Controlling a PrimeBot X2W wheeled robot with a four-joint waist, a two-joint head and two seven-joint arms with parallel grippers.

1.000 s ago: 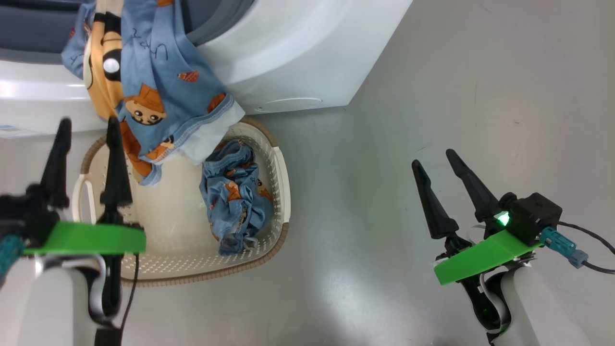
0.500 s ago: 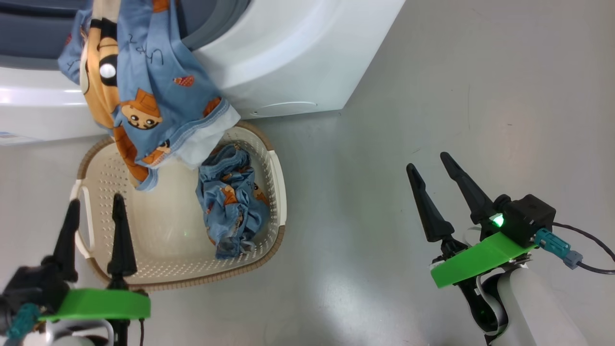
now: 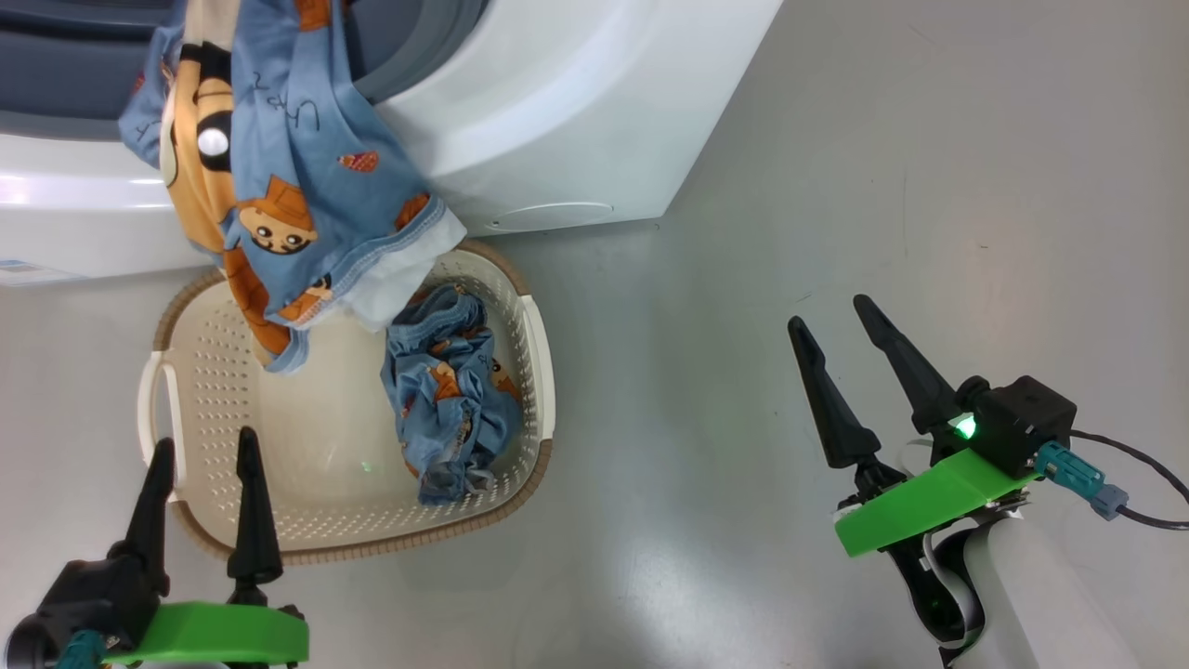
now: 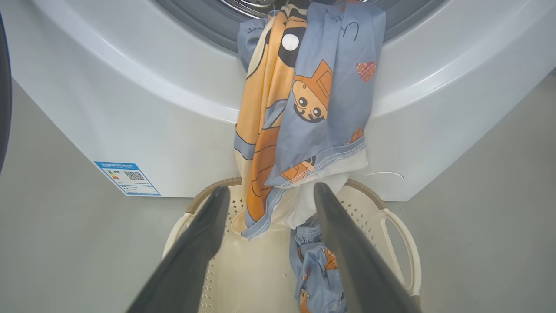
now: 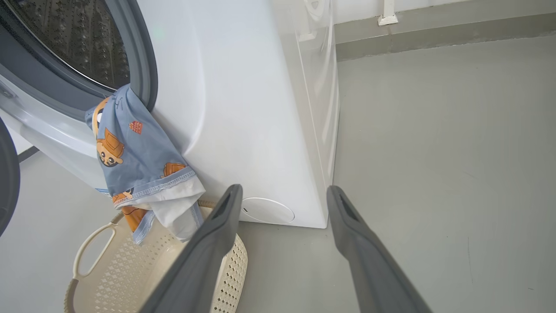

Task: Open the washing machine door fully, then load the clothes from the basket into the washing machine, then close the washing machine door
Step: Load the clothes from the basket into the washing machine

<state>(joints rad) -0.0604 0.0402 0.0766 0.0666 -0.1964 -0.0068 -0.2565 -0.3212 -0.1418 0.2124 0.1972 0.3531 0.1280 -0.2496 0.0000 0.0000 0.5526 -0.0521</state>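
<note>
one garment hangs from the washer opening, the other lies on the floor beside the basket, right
The head view shows the other garment inside the basket, not on the floor. The hanging garment does drape from the washing machine opening.

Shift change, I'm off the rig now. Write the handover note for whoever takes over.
Left gripper: open, empty, at the near rim of the basket.
Right gripper: open, empty, over the floor right of the basket.
Washing machine: door open.
One garment hangs out of the drum opening, its lower end dangling over the basket. Second garment lies crumpled in the basket.
Done: door opened.
Left: push the hanging garment fully in, load the second, close the door.
</note>
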